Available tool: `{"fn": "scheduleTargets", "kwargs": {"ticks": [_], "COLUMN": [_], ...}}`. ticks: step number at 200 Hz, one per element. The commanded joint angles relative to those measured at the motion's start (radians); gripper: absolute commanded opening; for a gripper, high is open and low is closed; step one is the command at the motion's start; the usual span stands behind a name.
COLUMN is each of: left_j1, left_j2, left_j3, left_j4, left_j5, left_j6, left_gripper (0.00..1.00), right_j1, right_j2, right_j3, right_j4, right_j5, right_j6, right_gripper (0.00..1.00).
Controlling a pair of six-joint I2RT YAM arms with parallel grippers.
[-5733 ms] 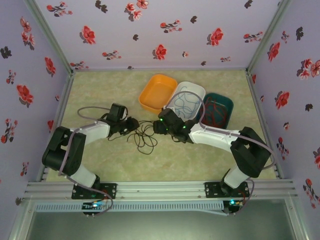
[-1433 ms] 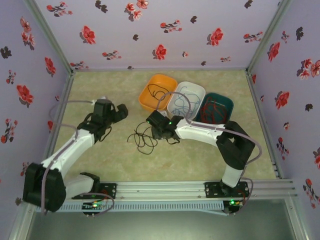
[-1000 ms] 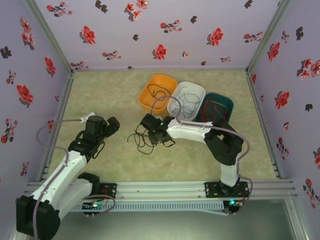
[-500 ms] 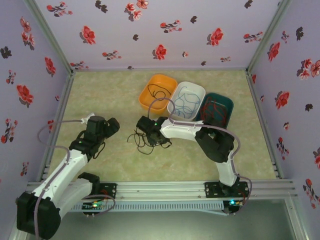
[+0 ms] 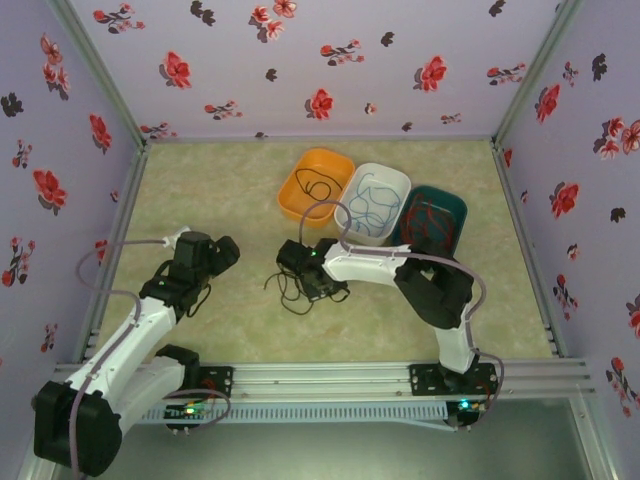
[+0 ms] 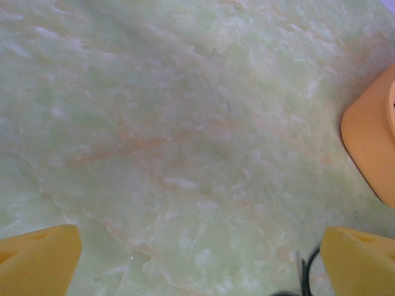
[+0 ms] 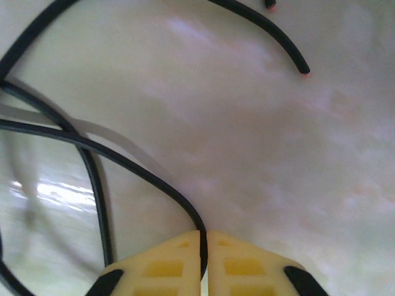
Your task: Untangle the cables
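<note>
The left pincer hung wide open over bare table left of centre, holding nothing. The black cable tangle lay apart to its right. Near the table's middle the right pincer was closed on one strand of that tangle, pinched between its yellow fingertips. Toward the far edge, an orange tray held a black loop, a white tray the blue cable, and a green tray the red cable.
</note>
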Motion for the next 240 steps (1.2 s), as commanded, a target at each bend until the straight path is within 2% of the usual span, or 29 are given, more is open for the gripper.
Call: {"fn": "scheduleTargets", "kwargs": {"ticks": [1,16,39,56,62,97,171,210,240], "left_j1": [0.009,0.010,0.009,0.011,0.010,-0.004,-0.216,-0.255,-0.259], "left_j2": [0.002,0.004,0.013,0.027,0.035,0.070,0.168,0.233,0.284], "left_j3": [-0.006,-0.005,0.000,0.009,0.014,0.022,-0.005,-0.020,-0.014], "left_j4": [-0.007,-0.001,0.011,0.016,0.017,0.020,0.110,0.236,0.302], "left_j5": [-0.012,-0.009,0.012,0.044,0.061,0.170,0.291,0.358,0.360], "left_j6": [-0.018,-0.019,-0.014,0.004,0.009,0.026,-0.023,-0.051,-0.056], "left_gripper": [1.00,1.00,1.00,1.00,1.00,1.00,0.98,0.86,0.69], "right_j1": [-0.007,-0.012,-0.024,-0.036,-0.038,-0.042,-0.030,-0.030,-0.029], "right_j2": [-0.014,0.002,0.032,0.050,0.051,-0.008,-0.282,-0.298,-0.286], "right_j3": [-0.031,-0.034,-0.043,-0.048,-0.047,-0.041,-0.148,-0.150,-0.152], "right_j4": [-0.103,-0.072,0.012,0.052,0.058,0.073,0.273,0.301,0.332], "right_j5": [0.020,-0.014,-0.088,-0.122,-0.123,-0.062,0.049,0.058,0.045], "right_j6": [-0.018,-0.011,0.005,0.019,0.021,0.011,-0.010,-0.006,0.006], "right_gripper": [0.16,0.18,0.15,0.04,0.00,0.00,0.00,0.00,0.00]}}
